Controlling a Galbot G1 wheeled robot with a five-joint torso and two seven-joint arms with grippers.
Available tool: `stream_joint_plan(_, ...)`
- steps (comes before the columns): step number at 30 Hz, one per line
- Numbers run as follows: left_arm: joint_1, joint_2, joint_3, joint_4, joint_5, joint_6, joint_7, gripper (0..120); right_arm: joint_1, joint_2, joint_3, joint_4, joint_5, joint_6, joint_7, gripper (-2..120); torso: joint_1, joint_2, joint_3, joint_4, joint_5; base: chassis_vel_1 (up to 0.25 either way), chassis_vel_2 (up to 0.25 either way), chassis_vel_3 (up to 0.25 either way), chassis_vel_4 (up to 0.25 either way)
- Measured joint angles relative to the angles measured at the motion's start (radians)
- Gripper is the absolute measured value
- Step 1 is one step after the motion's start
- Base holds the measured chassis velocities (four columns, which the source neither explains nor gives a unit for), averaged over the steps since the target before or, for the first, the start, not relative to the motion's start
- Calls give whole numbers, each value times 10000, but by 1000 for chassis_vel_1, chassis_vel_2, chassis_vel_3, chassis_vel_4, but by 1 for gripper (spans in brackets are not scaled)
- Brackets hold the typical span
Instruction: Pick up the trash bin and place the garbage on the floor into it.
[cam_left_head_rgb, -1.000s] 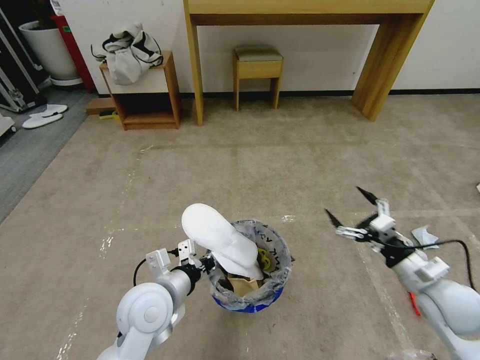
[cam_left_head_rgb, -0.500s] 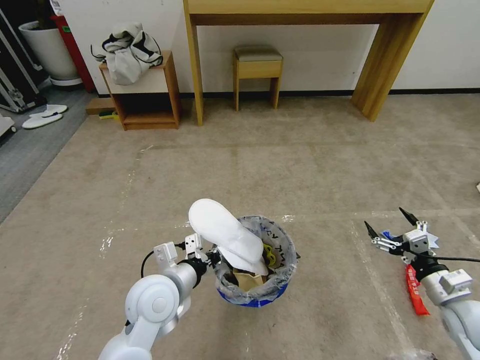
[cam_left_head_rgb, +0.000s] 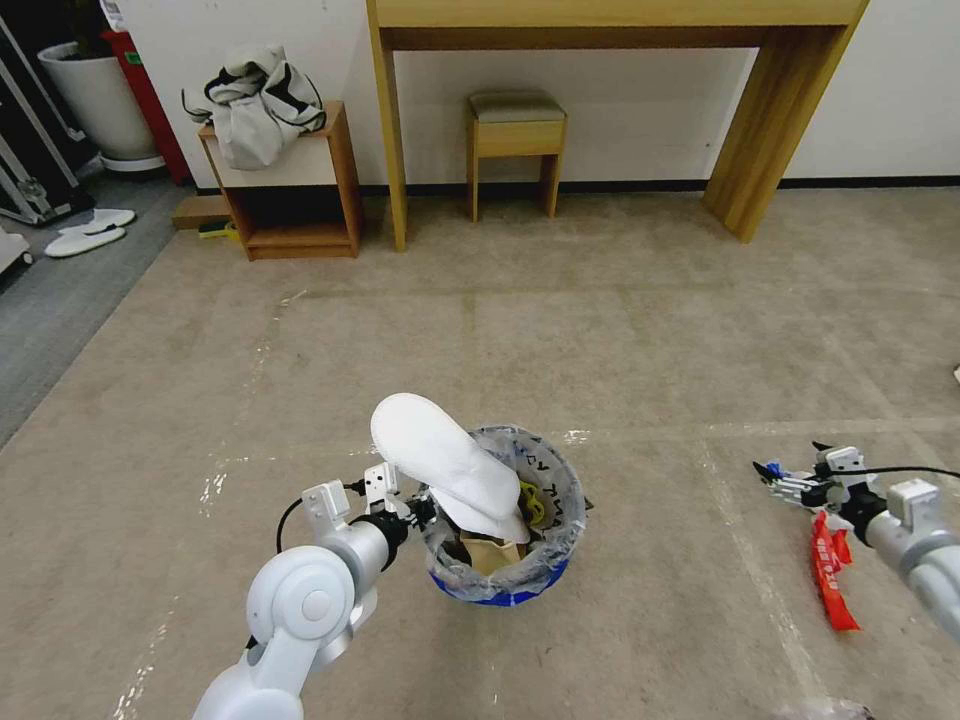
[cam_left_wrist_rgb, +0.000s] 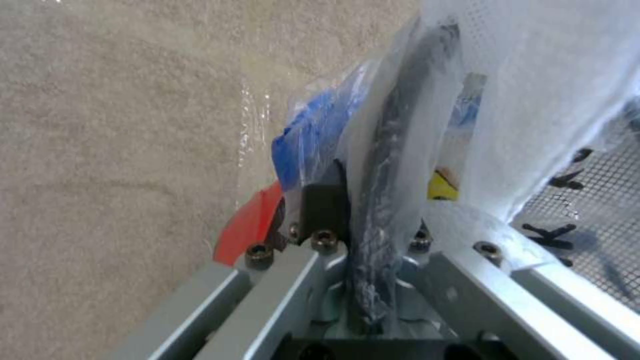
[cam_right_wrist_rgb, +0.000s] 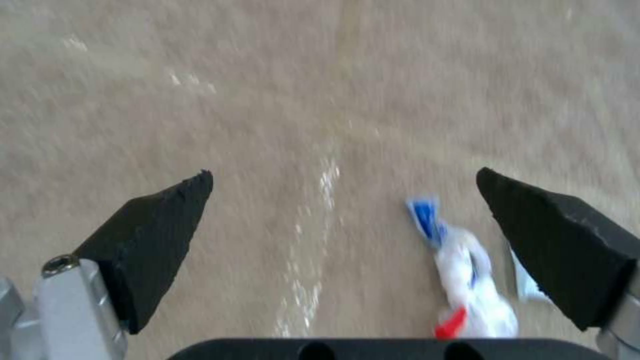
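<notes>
Already, by size —
Carpet (cam_left_head_rgb: 600, 330): mostly bare; litter is left at the robot's right, and a pair of white slippers (cam_left_head_rgb: 88, 232) lies far off on the grey floor by the planter.
Trash bin (cam_left_head_rgb: 505, 590): held up at the robot's left front, its bag-lined rim pinched by the left gripper (cam_left_head_rgb: 408, 512); a white slipper (cam_left_head_rgb: 440, 470) pokes out of it, leaning over the rim above a brown paper bag (cam_left_head_rgb: 487, 553). Judged well along, not finished.
Right gripper (cam_left_head_rgb: 790, 482): low over the carpet, fingers spread, with the white-blue crumpled paper (cam_left_head_rgb: 775, 470) lying between the two pads, nearer one of them, and not yet pinched.
Red wrapper (cam_left_head_rgb: 830, 570): on the carpet beside that arm, untouched.
Left wrist view: shows the fingers pressed together on the bin's dark rim (cam_left_wrist_rgb: 387, 150) and clear liner, a detail the head view blurs.
Right wrist view: shows the open gap around the paper (cam_right_wrist_rgb: 470, 280), which the head view crowds.
</notes>
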Motion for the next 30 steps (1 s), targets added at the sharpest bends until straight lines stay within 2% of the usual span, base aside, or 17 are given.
stream_joint_plan(4, -14, 14, -64, 38, 0, -15, 48, 1, 222, -272, -308, -540, 352, -457, -51, 100, 0, 0, 0, 1, 2, 0, 0, 0, 0)
stream_joint_plan(11, -62, -91, -39, 184, 181, -37, 147, 1, 402, -361, -481, -1266, 812, -749, -133, 100, 0, 0, 0, 0, 2, 0, 0, 0, 0)
stream_joint_plan(21, -6, -126, -32, 304, 380, -61, 184, 1, 416, -350, -362, -1629, 941, -772, -212, 100, 0, 0, 0, 0, 1, 0, 0, 0, 0)
stream_joint_plan(30, 78, -70, -71, 352, 437, -78, 202, 1, 308, 0, -78, -2467, 680, -558, -288, 100, 0, 0, 0, 0, 1, 0, 0, 0, 0)
